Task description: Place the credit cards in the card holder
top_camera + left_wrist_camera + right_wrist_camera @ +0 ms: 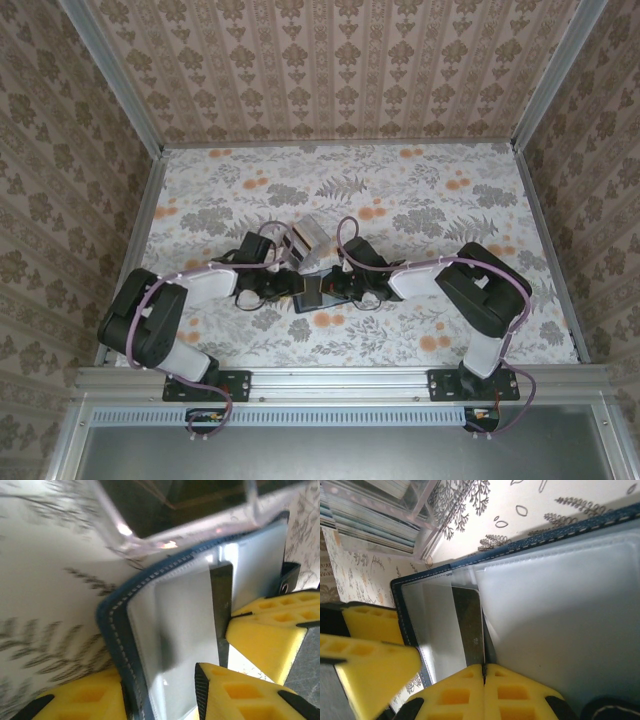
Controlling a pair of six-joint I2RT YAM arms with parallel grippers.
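The card holder (310, 293) lies open on the flowered table between my two grippers, its blue stitched cover (117, 625) wrapping clear sleeves. A dark credit card (470, 625) lies partly inside one sleeve, the uncovered part of its face seen as a narrow stripe (220, 600) in the left wrist view. My right gripper (484, 669) is shut on that card's outer edge. My left gripper (155, 700) is open, its fingers standing either side of the holder's cover and a sleeve page. More credit cards (365, 520) are stacked edge-on in a clear box.
The clear plastic box (310, 238) stands just behind the holder, close to both wrists; its corner (125, 530) sits right above the holder's edge. Patterned walls close off the table at the back and both sides.
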